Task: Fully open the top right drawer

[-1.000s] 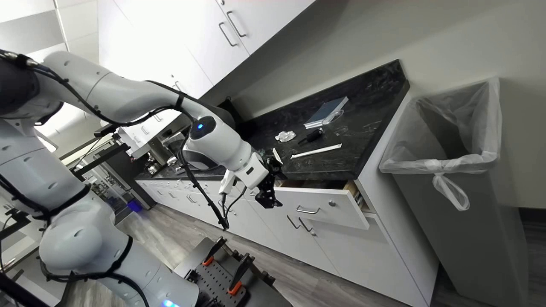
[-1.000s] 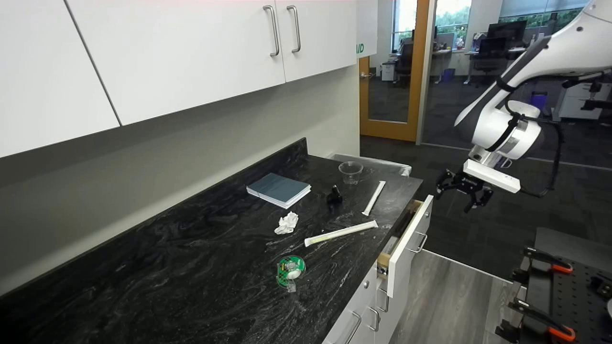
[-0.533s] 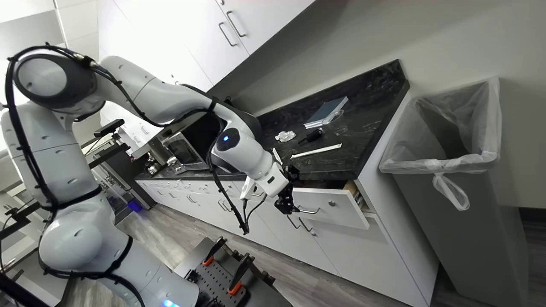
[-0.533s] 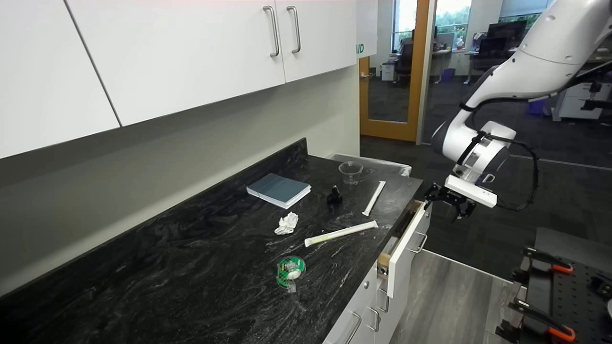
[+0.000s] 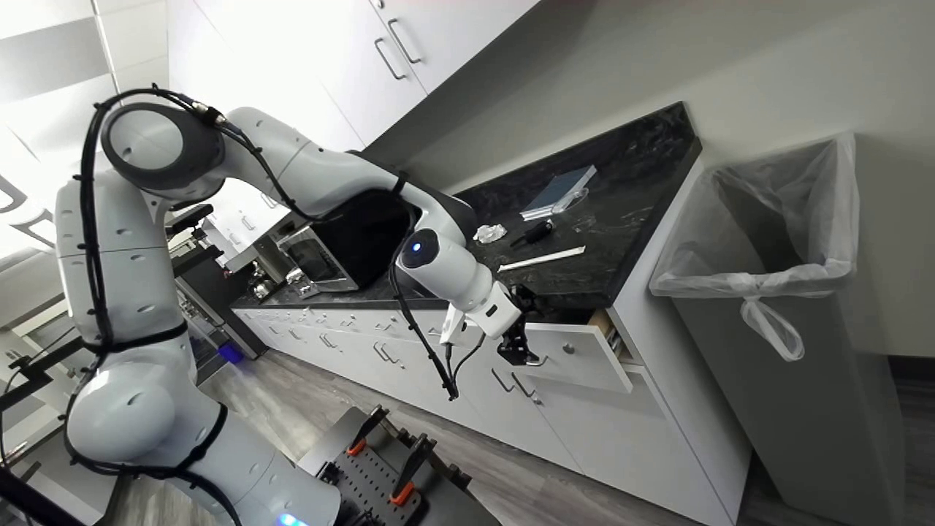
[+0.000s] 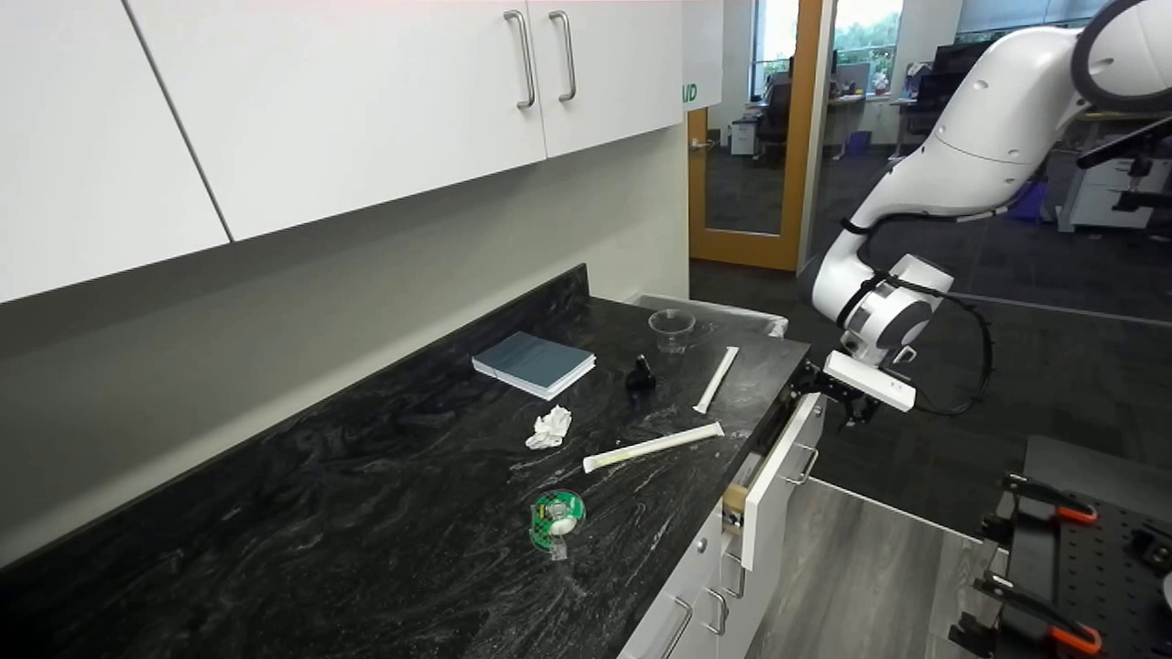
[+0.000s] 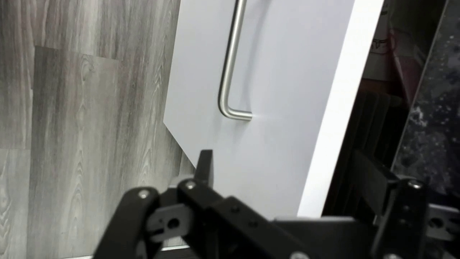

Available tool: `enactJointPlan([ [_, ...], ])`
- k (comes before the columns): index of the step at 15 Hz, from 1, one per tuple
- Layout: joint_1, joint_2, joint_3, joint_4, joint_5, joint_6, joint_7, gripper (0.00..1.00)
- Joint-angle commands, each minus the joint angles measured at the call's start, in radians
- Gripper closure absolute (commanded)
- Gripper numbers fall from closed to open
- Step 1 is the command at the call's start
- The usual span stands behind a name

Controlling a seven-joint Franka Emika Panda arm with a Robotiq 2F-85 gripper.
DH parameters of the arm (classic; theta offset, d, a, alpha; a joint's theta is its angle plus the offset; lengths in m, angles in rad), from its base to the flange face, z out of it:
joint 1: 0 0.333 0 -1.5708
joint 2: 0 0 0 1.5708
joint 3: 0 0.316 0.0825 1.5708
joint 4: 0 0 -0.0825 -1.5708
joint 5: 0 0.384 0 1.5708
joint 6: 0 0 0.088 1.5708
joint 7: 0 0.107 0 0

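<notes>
The top right drawer, with a flat white front [image 5: 584, 358], is pulled part way out. Its front also shows in an exterior view [image 6: 778, 494] and in the wrist view [image 7: 273, 144]. Its silver bar handle [image 7: 231, 61] is ahead of the fingers in the wrist view. My gripper [image 7: 284, 160] is open and empty. One finger is on the outer side of the drawer front, the other over the dark opening behind its top edge. In both exterior views the gripper [image 5: 527, 327] [image 6: 829, 398] is at the drawer's top edge. I cannot tell whether it touches.
The black countertop [image 6: 366, 513] edge lies close behind the drawer. On it are a book [image 6: 534, 361], a crumpled tissue [image 6: 549, 427], white wrapped sticks [image 6: 652, 447], a clear cup [image 6: 672, 328] and a tape dispenser [image 6: 556, 520]. A grey trash bin [image 5: 789, 380] stands beside the cabinet.
The arm has reached toward the drawer and lowered, bringing the open gripper from away from the front to around its top edge. The drawer has not visibly moved.
</notes>
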Motion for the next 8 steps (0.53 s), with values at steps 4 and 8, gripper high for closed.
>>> enactJointPlan([
  [4,0.006,0.015,-0.004,0.040,0.183,0.022,-0.165,0.41],
  [8,0.012,0.019,-0.006,0.038,0.229,0.024,-0.202,0.77],
])
